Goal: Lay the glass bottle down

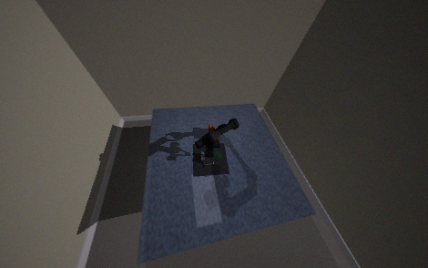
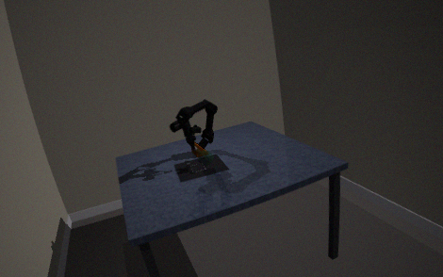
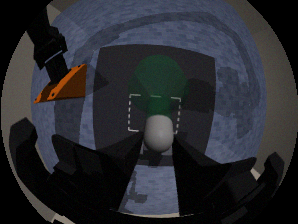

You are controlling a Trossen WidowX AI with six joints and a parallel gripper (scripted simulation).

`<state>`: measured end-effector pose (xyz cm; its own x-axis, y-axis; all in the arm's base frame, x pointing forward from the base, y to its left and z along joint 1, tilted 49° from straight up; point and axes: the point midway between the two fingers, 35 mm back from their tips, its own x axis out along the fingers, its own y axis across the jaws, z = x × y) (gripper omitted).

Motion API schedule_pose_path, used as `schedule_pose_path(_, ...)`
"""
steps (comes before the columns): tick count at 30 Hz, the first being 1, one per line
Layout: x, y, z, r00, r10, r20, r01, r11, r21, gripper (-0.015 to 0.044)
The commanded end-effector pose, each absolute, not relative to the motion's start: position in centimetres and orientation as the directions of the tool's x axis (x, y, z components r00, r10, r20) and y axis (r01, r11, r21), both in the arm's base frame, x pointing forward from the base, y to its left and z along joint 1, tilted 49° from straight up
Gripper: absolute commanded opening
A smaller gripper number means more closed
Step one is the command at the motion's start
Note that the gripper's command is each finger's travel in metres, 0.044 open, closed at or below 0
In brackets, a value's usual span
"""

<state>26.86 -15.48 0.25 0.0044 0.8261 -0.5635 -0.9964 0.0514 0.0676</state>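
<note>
glass bottle [image 1: 218,156] [image 2: 207,157] [image 3: 158,80] over dark mat [image 1: 220,170] [image 2: 188,176] [image 3: 111,65], gripper [image 2: 193,149] [image 3: 158,137] clamped on it at grey-topped neck end. green body reaches away from fingers, overlapping dashed outline [image 3: 129,114] but extending past it in wrist view. can't tell if body touches mat, or if bottle contains anything. orange arm piece beside mat, attached to arm's dark lower part.

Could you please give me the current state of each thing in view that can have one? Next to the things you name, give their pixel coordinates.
Gripper [image 3: 158,137]: shut on the glass bottle.
Glass bottle [image 3: 159,77]: held at its neck end, not released.
Dashed outline [image 3: 129,114]: partly covered by the bottle in the wrist view.
</note>
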Motion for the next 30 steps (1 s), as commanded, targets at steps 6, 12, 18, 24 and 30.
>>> schedule_pose_path(6,26.9,-16.0,-1.2,0.005,0.826,-0.563,-0.996,0.053,0.068,0.0123)
schedule_pose_path(12,26.8,-16.3,-1.9,0.008,0.83,-0.558,-0.996,0.059,0.072,0.0123)
schedule_pose_path(18,26.8,-16.5,-2.7,0.011,0.833,-0.554,-0.995,0.065,0.077,0.0123)
schedule_pose_path(24,26.8,-16.7,-3.4,0.014,0.835,-0.55,-0.994,0.07,0.081,0.0123)
schedule_pose_path(30,26.7,-16.8,-4.2,0.017,0.837,-0.547,-0.994,0.075,0.085,0.0123)
